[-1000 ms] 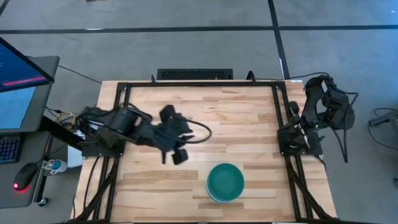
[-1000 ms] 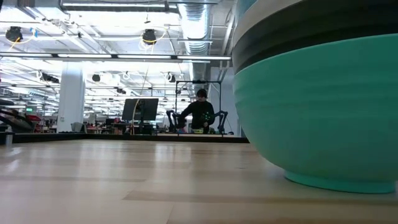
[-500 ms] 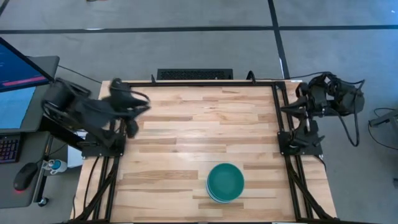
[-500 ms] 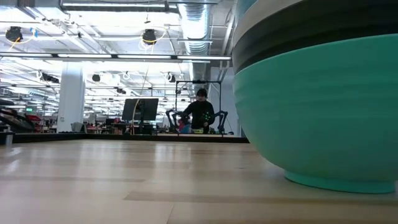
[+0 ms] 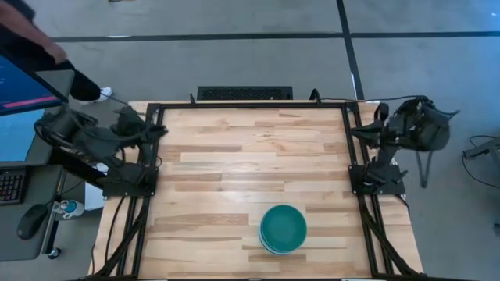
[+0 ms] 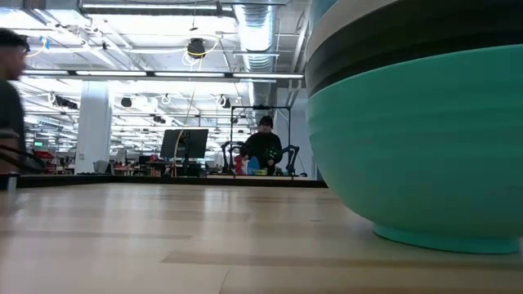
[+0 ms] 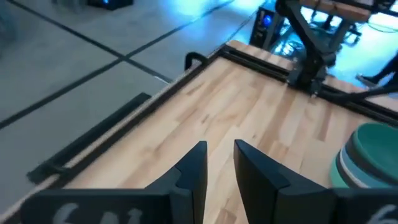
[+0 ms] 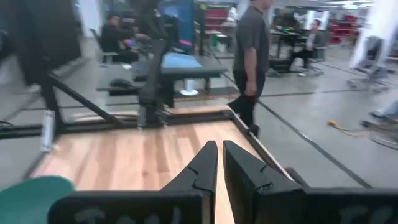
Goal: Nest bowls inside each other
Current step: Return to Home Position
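Table: you have one pale plank-wood table (image 5: 234,156), ringed by a black frame (image 5: 250,104).
Room: around the table you see grey floor with dark seams. Beyond the table's far side is a bright hall with ceiling ducts (image 6: 257,33) and a white pillar (image 6: 94,122).
Bowls: you have one stack of bowls (image 5: 283,229), standing on the table near its front edge, a little right of its middle.
Bowl count: from above you see only the teal-green bowl (image 7: 376,138) on top. Level with the table you can count a turquoise bowl (image 6: 425,147) at the bottom, then a black rim (image 6: 425,41), a white rim (image 6: 327,37) and a sliver of blue. The full number cannot be told.
Arms: there are two, both folded at the table's sides.
Left gripper (image 7: 219,149): it sits at the table's left rim near the far corner. Its fingers stand a narrow gap apart with nothing between them.
Right gripper (image 8: 219,148): it sits just outside the table's right rim. Its fingers are almost together, with only a slit showing, and they hold nothing.
People: one person in dark clothes (image 6: 263,147) is far beyond the table's far side. One blurred figure (image 6: 10,106) is at the low view's edge. One standing person (image 8: 252,56) shows in the right wrist view, past the table.
Desk: you see one monitor (image 5: 23,86) and one mouse (image 5: 31,221), left of the table.
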`<state>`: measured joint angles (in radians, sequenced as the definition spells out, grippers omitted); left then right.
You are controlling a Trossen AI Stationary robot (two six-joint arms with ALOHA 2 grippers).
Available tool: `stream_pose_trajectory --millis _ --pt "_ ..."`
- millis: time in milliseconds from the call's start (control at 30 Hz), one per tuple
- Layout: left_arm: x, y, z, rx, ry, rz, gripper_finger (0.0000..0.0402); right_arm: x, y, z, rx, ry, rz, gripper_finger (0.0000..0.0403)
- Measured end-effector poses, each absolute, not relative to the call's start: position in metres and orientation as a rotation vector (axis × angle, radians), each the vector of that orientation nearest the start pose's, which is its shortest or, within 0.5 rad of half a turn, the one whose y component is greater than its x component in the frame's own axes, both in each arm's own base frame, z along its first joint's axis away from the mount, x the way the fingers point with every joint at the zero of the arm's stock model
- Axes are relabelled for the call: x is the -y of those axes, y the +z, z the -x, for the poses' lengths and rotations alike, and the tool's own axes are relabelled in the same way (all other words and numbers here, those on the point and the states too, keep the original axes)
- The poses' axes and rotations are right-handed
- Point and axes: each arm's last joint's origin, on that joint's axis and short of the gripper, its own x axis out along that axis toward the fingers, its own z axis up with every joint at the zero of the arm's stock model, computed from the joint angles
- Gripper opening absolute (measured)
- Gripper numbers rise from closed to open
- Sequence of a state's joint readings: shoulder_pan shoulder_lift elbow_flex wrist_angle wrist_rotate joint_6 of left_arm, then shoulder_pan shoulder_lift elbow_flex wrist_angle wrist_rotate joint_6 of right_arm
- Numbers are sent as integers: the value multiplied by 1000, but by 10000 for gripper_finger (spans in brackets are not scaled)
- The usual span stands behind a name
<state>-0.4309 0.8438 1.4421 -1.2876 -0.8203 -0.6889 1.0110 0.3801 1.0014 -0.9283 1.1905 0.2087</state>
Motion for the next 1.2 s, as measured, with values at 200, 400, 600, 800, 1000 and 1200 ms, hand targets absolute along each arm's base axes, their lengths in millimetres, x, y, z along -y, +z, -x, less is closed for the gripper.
stream_pose_trajectory --millis 200,400,600,800,1000,1200 --pt "15 372 -81 -291 469 325 70 -14 331 -43 -176 -276 58 50" --pt "12 328 -73 -184 409 424 70 -23 297 -52 -210 -340 -5 50" --pt "9 306 -67 -142 394 438 70 -28 273 -57 -226 -381 -45 50" --pt "10 288 -71 -182 407 410 70 -31 247 -62 -233 -433 -95 50" --pt "13 265 -77 -239 428 414 70 -35 226 -67 -234 -458 -116 50" --pt "16 246 -81 -278 435 455 70 -35 225 -68 -228 -470 -135 50"
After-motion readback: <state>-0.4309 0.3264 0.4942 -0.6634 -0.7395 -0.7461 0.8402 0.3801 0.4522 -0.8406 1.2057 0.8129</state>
